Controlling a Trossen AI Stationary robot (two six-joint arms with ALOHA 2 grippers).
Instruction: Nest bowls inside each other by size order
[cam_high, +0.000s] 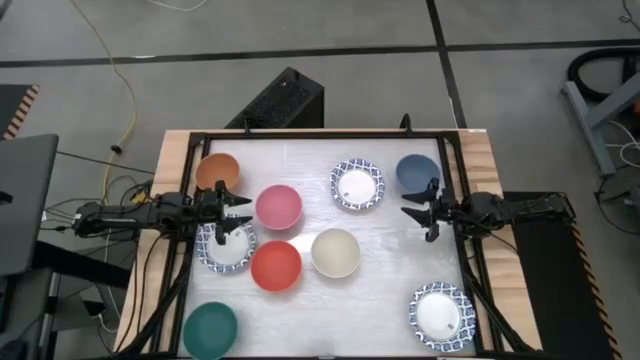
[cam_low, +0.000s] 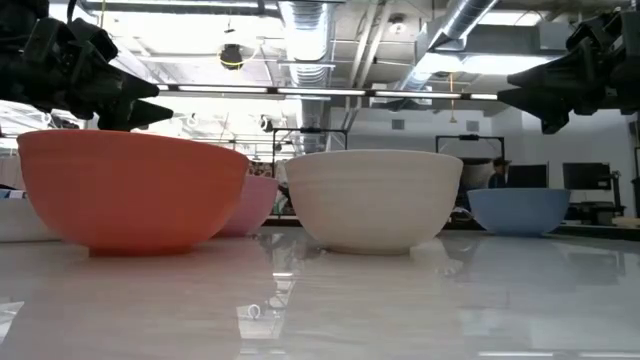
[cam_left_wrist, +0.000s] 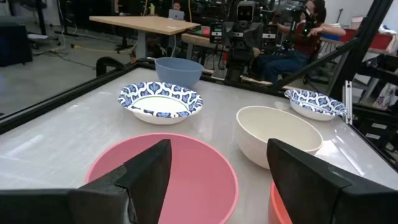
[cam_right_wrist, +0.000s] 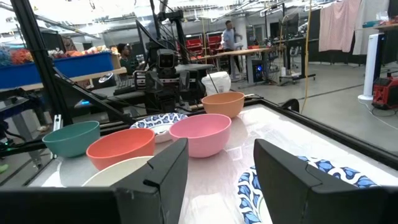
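Nine bowls stand apart on the white table. Orange (cam_high: 217, 171), pink (cam_high: 278, 206), red (cam_high: 276, 266), cream (cam_high: 335, 252), dark green (cam_high: 210, 330) and blue (cam_high: 417, 173) are plain. Three white ones have blue-patterned rims: far middle (cam_high: 357, 185), left (cam_high: 226, 246), near right (cam_high: 440, 316). My left gripper (cam_high: 240, 213) is open and empty, above the table between the orange, pink and left patterned bowls. My right gripper (cam_high: 412, 213) is open and empty, near the blue bowl.
A black frame (cam_high: 300, 133) runs along the table's edges. Bare table lies between the cream bowl and the right gripper (cam_high: 385, 240). In the wrist views, people sit and stand at desks beyond the table (cam_left_wrist: 308, 31).
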